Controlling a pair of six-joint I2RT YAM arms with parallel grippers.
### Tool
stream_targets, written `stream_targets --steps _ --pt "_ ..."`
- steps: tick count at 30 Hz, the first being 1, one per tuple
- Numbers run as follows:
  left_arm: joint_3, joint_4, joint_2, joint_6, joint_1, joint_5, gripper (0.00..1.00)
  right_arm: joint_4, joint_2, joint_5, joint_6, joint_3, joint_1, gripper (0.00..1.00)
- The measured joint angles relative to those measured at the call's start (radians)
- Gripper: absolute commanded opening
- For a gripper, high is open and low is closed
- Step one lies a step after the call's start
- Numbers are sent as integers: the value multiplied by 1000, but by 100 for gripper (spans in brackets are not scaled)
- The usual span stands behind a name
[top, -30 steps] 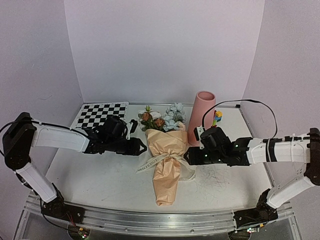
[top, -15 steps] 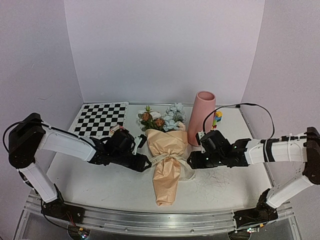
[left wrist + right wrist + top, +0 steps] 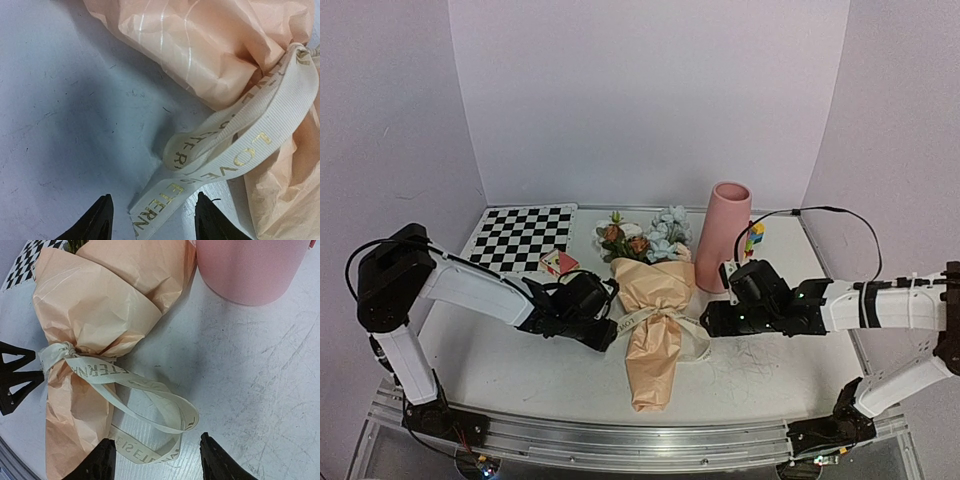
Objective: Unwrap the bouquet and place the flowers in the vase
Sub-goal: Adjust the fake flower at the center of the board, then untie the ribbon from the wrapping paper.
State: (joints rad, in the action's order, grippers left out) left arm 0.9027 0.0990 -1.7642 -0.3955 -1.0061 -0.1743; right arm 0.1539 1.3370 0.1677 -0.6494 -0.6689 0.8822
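The bouquet lies on the table in peach paper, tied at the waist with a cream ribbon. Its flowers point toward the back wall. The pink vase stands upright just right of the blooms and shows in the right wrist view. My left gripper is low at the bouquet's left side, open, with a ribbon tail lying between its fingertips. My right gripper is at the bouquet's right side, open around the ribbon loop, gripping nothing.
A checkerboard mat lies at the back left, with a small red-and-white block at its near corner. Colourful toy blocks sit behind the vase on the right. White walls close in the table on three sides.
My left arm has swung right and forward to the bouquet's ribbon, its jaws a little wider. My right gripper has edged slightly right, away from the bouquet's middle. The bouquet has not moved.
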Motion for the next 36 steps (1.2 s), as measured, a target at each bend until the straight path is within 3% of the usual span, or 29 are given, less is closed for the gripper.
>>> stream_targets --steps 4,8,14,15,25,36 --pt "14 11 -31 18 0 0 57 -3 0 5 3 2 0 60" --pt "30 30 -50 33 0 -10 47 -5 -1 10 3 6 0 60" --pt "87 79 -93 34 0 -64 3 -7 -4 13 3 12 0 60" --pt "99 84 -102 32 1 -72 0 -6 -4 13 3 12 0 60" --pt "118 120 -96 5 4 -73 0 -6 22 2 14 18 0 58" --pt "118 146 56 -4 3 -23 0 -5 109 3 -34 28 13 58"
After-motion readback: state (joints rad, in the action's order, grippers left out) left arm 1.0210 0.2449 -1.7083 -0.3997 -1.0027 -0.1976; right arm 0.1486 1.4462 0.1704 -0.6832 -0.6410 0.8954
